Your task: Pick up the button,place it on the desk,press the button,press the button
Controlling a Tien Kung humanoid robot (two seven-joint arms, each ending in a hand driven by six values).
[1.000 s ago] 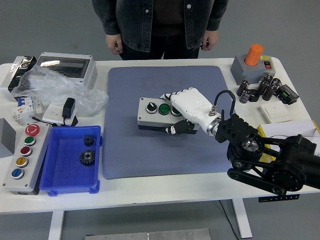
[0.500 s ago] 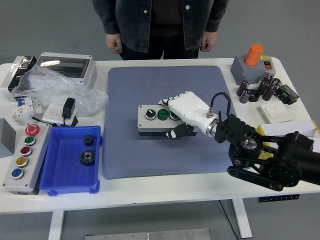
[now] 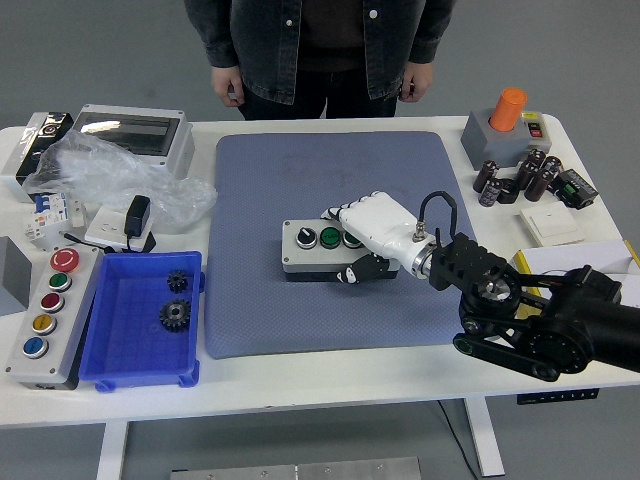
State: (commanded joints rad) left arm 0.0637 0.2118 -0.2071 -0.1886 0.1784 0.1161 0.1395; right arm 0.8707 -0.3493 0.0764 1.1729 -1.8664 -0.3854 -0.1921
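**Right hand grasping button box on mat**

White table with a large grey-blue mat across its middle. Person in a dark denim jacket stands at the far side, hands hanging by the sides, touching nothing. Right arm, black, comes in from the lower right. Blue bin at front left holds two small black gears. Grey panel beside it carries a column of red, green, red, yellow, blue buttons. Grey enclosure with clear lid at far left, crumpled plastic bag in front of it, black plug on a white block. Far right: grey box with orange knob, cluster of black capacitors, white switch plate.

Button box, grey, sits on the mat near its centre, one black knob and green buttons on top. Right hand, white, fingers clenched over the box's right end, thumb against the front side. Left hand out of frame.
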